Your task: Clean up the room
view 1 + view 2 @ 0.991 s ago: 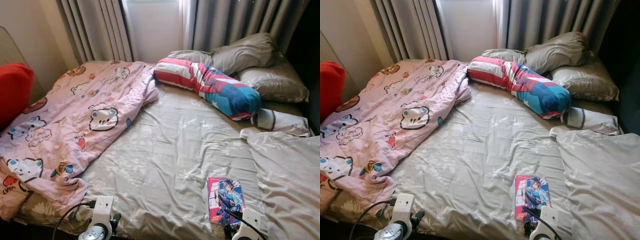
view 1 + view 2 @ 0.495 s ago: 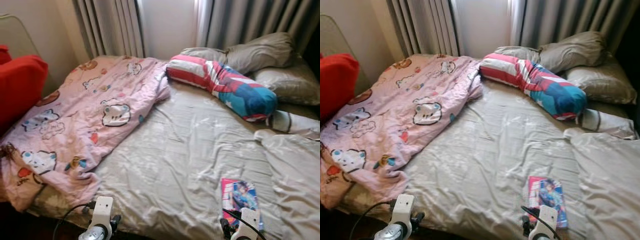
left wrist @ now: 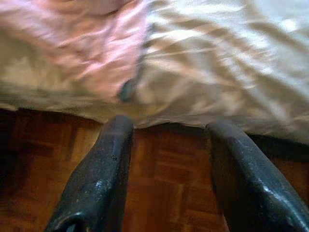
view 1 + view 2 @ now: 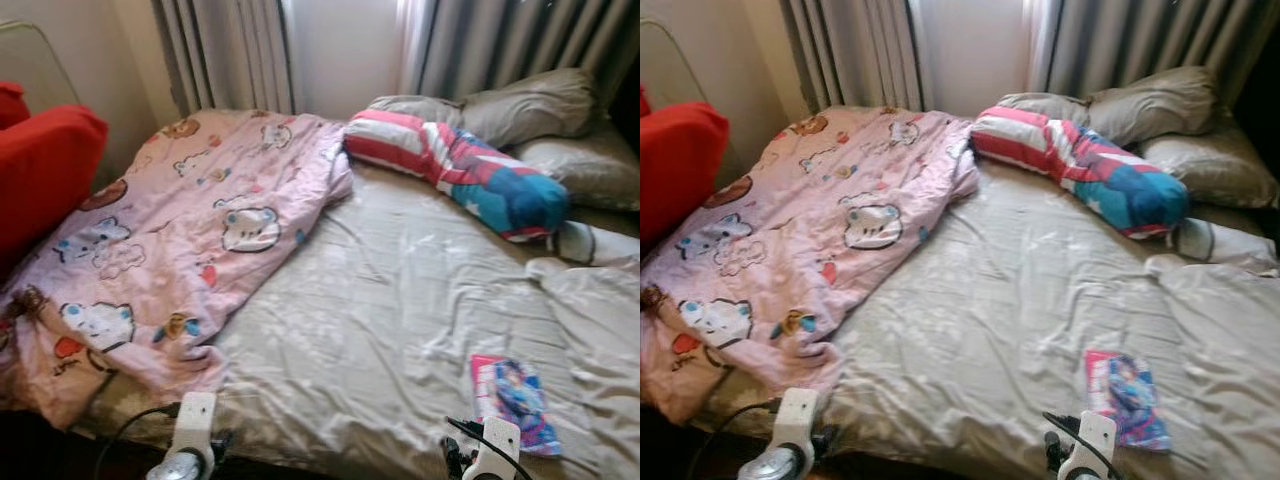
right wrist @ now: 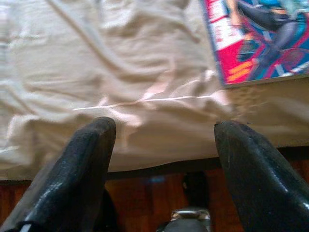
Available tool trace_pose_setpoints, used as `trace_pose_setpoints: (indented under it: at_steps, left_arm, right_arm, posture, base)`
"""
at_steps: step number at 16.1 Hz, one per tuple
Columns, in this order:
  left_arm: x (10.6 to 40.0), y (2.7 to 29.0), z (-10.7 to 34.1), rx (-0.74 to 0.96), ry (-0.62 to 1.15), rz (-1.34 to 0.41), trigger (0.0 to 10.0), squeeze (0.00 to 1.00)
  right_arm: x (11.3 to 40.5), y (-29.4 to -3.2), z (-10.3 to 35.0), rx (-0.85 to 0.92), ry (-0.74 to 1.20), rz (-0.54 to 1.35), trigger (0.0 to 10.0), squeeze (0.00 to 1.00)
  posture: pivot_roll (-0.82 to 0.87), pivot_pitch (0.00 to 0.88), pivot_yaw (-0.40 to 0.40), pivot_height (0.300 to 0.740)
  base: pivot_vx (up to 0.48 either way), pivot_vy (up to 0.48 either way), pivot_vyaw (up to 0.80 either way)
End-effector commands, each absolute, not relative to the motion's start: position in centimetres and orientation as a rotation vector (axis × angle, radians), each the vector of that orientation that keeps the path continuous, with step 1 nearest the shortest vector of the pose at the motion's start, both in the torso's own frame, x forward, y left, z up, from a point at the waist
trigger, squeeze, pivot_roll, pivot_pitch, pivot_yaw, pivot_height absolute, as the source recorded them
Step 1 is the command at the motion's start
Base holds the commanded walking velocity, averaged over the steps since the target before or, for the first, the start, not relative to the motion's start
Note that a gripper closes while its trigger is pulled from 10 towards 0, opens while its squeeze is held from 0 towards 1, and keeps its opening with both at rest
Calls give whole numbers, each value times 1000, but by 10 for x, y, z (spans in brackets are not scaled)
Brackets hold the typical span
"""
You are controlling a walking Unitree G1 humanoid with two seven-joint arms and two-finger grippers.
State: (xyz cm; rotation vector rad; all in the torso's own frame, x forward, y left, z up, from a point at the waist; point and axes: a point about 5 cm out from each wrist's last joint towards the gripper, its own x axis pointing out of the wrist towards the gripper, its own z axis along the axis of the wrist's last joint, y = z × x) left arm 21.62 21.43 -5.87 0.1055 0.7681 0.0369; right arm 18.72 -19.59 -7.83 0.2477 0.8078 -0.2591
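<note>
Both grippers, left [image 3: 164, 140] and right [image 5: 164, 140], hang spread and empty at the bed [image 4: 380, 300] edge, the right near a comic book [image 4: 515, 400].

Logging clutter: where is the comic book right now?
The comic book lies on the bed's near right edge, just ahead of the right gripper.
</note>
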Motion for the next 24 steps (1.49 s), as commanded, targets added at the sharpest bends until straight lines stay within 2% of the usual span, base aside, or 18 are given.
trace_pose_setpoints:
  at_steps: [1, 16, 24]
  left_arm:
    - [211, 215, -62, 100, 792, 37, 10000, 0]
    - [210, 212, -64, 117, 801, 14, 10000, 0]
    - [216, 212, -59, 123, 777, 7, 10000, 0]
  right_arm:
    - [185, -196, -79, 243, 816, -263, 10000, 0]
    - [183, -192, -81, 239, 825, -248, 10000, 0]
    - [184, -194, -80, 237, 814, -271, 10000, 0]
  posture:
    - [-2, 39, 38, 740]
    - [-4, 0, 52, 740]
    - [-3, 19, 56, 740]
  base:
    - [0, 480, 0]
    - [0, 472, 0]
    - [0, 480, 0]
